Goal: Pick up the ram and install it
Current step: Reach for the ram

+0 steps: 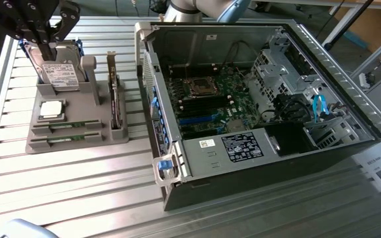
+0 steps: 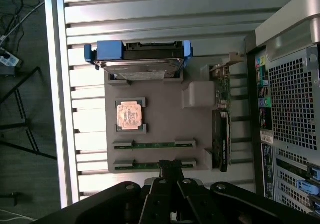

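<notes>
The slatted table (image 1: 78, 198) carries an open computer case (image 1: 243, 198) just beside a grey holder (image 1: 71, 147). That closeness is my first worry: anything carried across could knock the case's raised rim.

On the holder, a hard drive (image 1: 61, 74) and an expansion card (image 1: 115, 104) stand upright, so a wide swing could clip either one. The hand (image 1: 45, 47) hangs above the ram sticks with its fingers pressed together, holding nothing. Coming down shut like that, it would press on a board rather than straddle it.

The ram (image 1: 66, 125) stands on edge in its slot, with a second stick (image 1: 65, 139) close alongside. A finger could catch the neighbour. The processor chip (image 1: 51, 109) sits near them too.

The drive's white label, the black label (image 1: 242, 147) inside the case and the small white sticker (image 1: 207, 143) all carry print, but I can't read any of it.
</notes>
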`<state>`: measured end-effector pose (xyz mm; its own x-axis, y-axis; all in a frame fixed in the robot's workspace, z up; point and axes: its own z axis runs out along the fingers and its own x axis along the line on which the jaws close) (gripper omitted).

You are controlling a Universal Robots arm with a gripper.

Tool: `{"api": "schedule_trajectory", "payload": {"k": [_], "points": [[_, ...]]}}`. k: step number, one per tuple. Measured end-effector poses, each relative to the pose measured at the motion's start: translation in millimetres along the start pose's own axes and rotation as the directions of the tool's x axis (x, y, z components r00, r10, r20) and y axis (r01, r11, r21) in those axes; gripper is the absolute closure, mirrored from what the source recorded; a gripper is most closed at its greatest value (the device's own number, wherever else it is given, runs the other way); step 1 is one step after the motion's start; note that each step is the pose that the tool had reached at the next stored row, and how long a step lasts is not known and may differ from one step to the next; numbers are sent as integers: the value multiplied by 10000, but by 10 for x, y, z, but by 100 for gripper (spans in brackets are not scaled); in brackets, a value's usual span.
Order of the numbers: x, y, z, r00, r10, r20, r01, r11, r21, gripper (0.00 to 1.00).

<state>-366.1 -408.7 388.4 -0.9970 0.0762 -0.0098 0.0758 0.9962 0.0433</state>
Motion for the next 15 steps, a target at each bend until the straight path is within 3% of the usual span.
{"api": "schedule_trajectory", "payload": {"k": [15], "points": [[-6, -83, -4, 10000, 0, 0, 0, 10000, 0, 90]]}}
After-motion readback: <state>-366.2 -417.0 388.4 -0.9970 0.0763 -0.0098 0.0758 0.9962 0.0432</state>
